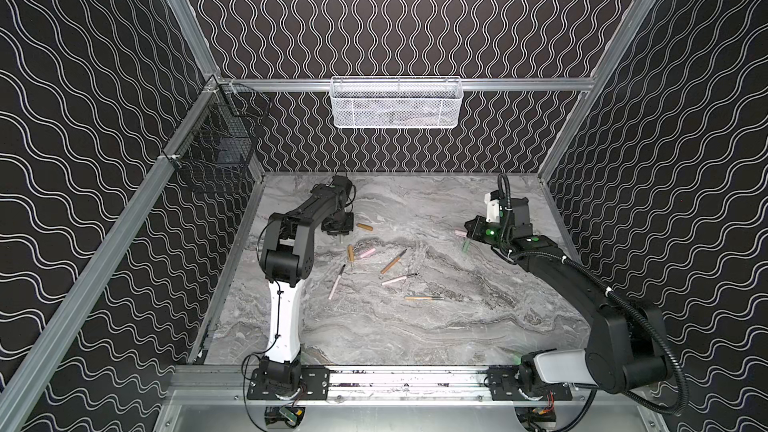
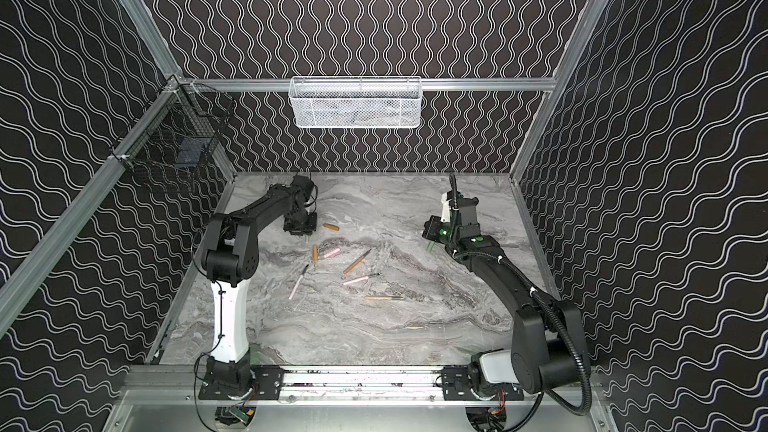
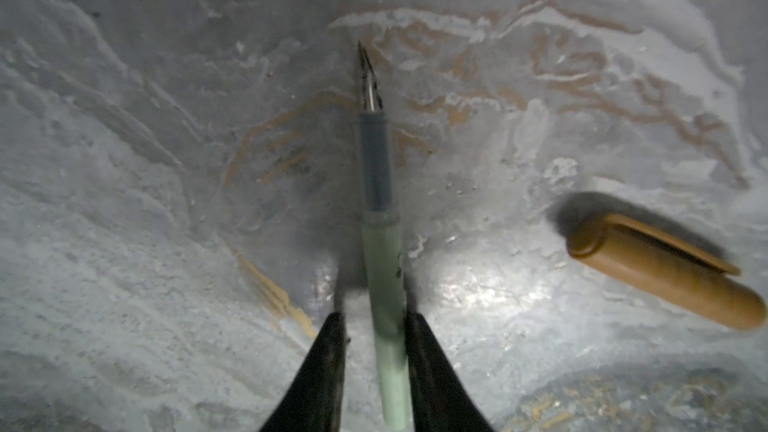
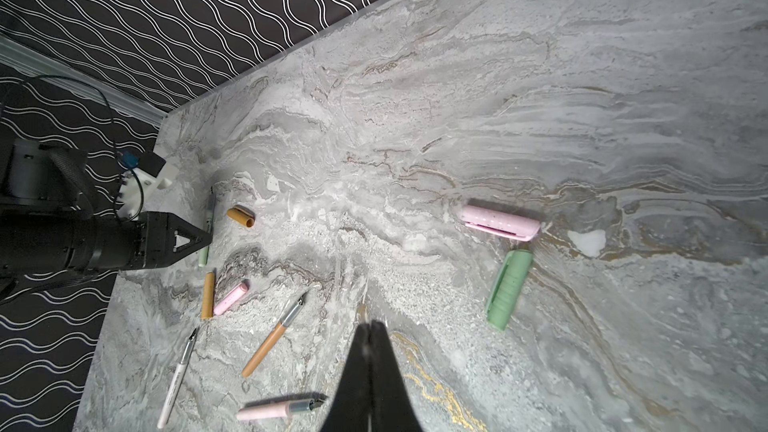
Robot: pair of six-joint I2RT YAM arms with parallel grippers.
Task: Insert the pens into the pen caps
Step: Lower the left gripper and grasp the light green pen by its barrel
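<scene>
In both top views we see a marble table (image 1: 415, 338) with four pens (image 1: 392, 261) loose at its middle and caps (image 1: 351, 253) scattered near them. The left gripper (image 1: 338, 232) points down at the far left, and the right gripper (image 1: 471, 232) hovers at the far right, near a green cap (image 1: 465, 246). In the left wrist view the green pen (image 3: 382, 284) lies flat on the table between the left fingers (image 3: 419, 351). One finger touches its barrel and the other is a sliver off, so it is not yet clamped; a tan cap (image 3: 665, 276) lies near. In the right wrist view the right fingers (image 4: 361, 367) are pressed together, holding nothing, with the green cap and a pink cap (image 4: 500, 222) beyond them. We judge the pen light, stiff, slick and apt to roll, so it is best gripped mid-barrel, away from the fragile nib.
</scene>
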